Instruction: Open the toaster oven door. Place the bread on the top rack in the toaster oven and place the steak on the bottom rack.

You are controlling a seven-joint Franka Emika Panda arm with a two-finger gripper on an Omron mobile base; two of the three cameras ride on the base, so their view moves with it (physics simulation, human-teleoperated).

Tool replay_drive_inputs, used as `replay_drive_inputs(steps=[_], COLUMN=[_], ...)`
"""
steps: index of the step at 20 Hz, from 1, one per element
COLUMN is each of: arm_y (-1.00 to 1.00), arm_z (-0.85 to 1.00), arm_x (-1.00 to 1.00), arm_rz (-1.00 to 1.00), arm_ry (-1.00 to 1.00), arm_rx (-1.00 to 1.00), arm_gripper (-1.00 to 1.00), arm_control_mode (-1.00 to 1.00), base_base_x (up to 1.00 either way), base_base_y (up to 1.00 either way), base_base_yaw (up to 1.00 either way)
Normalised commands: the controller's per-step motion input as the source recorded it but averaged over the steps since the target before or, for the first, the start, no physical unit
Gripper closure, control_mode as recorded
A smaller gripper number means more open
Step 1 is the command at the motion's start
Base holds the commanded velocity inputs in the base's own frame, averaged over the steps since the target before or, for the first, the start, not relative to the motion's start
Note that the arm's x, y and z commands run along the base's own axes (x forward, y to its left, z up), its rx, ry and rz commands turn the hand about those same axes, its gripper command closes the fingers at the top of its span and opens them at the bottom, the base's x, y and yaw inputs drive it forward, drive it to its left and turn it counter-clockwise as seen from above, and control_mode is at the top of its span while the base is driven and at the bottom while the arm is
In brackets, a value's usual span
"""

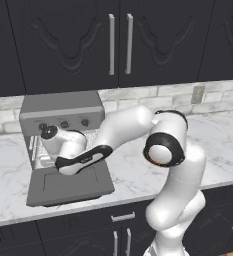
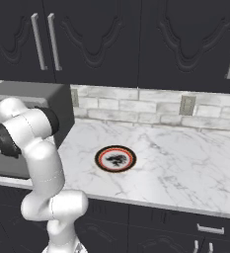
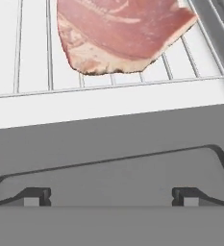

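Grey door: toaster oven door [image 1: 70,185] folded flat toward robot, inner face w/ window outline nearest cam.
Hand: hand [image 3: 111,202] wide open, nothing btwn tips, over the door, aimed into cavity.
Steak: steak [image 3: 120,31] flat on wire rack [image 3: 34,48] inside toaster oven [image 1: 63,112], just past door hinge, ahead of hand, apart from tips.
Risk: prob. wrist clips door or rack on pull-out, jolting steak off rack.
Table: plate [image 2: 115,158] on table [image 2: 185,158], well right of oven.
Bread: can't tell where.

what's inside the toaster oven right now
The steak lies flat on a wire rack inside the toaster oven, door folded down. The arm covers most of the opening, so the bread and other rack cannot be seen.
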Motion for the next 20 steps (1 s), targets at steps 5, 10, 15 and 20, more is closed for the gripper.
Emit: replay_drive_inputs(steps=[5, 10, 15, 20], arm_y=[0.00, -0.03, -0.05, -0.05], arm_z=[0.31, 0.37, 0.39, 0.25], arm_x=[-0.49, -0.40, -0.27, -0.26], arm_rz=[0.07, 0.14, 0.08, 0.04], arm_ry=[0.00, 0.00, 0.00, -0.11], arm_rx=[-0.09, -0.19, -0.21, -0.23], arm_gripper=[-1.00, -1.00, -1.00, -1.00], arm_control_mode=[-1.00, -1.00, -1.00, -1.00], base_base_x=[0.00, 0.00, 0.00, 0.00], base_base_y=[0.00, 0.00, 0.00, 0.00], base_base_yaw=[0.00, 0.00, 0.00, 0.00])
